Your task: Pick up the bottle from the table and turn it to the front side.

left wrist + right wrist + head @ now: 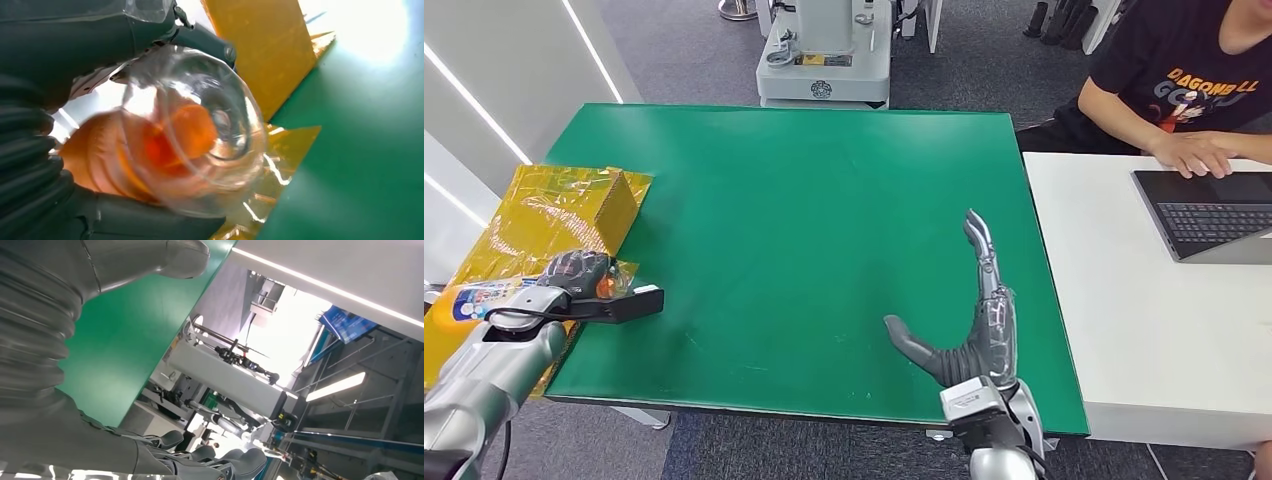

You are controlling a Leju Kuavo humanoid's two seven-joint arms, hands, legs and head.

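Left hand (576,272) at the near left edge of the green table (824,220), dark fingers wrapped round the bottle (484,297), held lying on its side over the yellow foil sheet (519,225); orange liquid and a blue and white label visible toward the left end, the other end sticking out past the fingers. From the left wrist, clear rounded bottle (190,140) end-on with orange inside, gripped between the thick grey thumb (150,222) and the fingers (200,42), yellow box (265,55) just beyond it on the foil. Yellow box (614,205) standing on the far part of the foil, near the hand but apart from it. Right hand (969,330) over the near right part of the table, holding nothing, fingers stretched straight toward the far side and thumb splayed out to the left, wide apart. From the right wrist, grey thumb (150,260) and fingertips (235,462) spread over the green surface, nothing between them. White table (1144,330) just right of the green one, with a laptop (1209,215) on it and a person (1174,80) in a black shirt resting a hand by the keyboard. Grey machine base (824,60) on the floor beyond the far edge
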